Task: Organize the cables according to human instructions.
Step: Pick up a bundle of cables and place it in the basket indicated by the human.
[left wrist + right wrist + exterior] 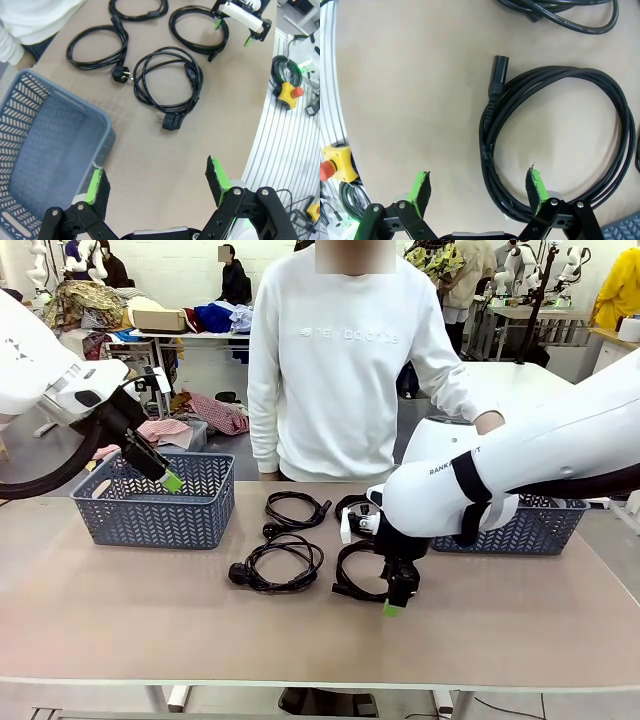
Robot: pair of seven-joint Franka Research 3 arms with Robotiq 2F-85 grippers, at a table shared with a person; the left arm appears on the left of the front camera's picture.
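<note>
Your right pincer [477, 180], wide open and empty, straddles the rim of the nearest cable [486, 145], while your left pincer [156, 172], equally open, hangs well apart.

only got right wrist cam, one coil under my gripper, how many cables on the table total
observer: Four cables, in two rows; yours is the near-right coil, under the right gripper.
operator: any basket close
observer: A blue-grey basket sits to its right, a bit farther back.
operator: where's the left arm
observer: The left gripper is open, above the edge of the other basket at the left of the table.
</note>
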